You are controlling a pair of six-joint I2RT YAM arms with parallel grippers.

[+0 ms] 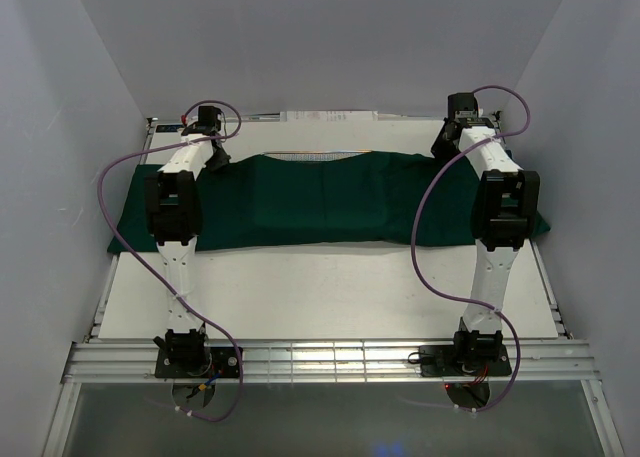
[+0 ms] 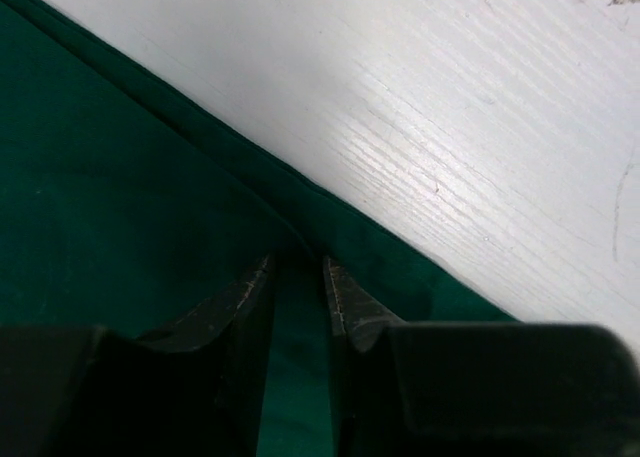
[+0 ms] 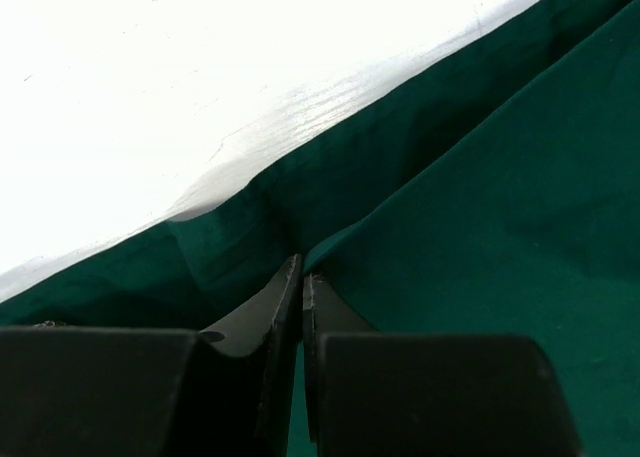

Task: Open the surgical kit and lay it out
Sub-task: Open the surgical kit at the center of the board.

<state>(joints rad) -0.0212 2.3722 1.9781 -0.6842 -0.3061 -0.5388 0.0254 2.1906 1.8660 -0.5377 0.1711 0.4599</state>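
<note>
The dark green drape (image 1: 320, 199) lies spread in a long band across the table and covers the rest of the kit. A thin silver strip (image 1: 305, 155), maybe the mesh tray, shows at its far edge. Scissors, forceps and packets are hidden. My left gripper (image 1: 205, 129) is at the drape's far left edge. In the left wrist view its jaws (image 2: 298, 272) stand narrowly apart with a fold of drape (image 2: 120, 197) running between them. My right gripper (image 1: 452, 129) is at the far right edge. Its jaws (image 3: 302, 269) are pressed together on a fold of drape (image 3: 480, 217).
The white tabletop (image 1: 330, 287) shows in front of the drape and behind it (image 2: 450, 107). Flat white sheets (image 1: 325, 116) lie against the back wall. Grey walls close in on the left, right and back. Purple cables loop off both arms.
</note>
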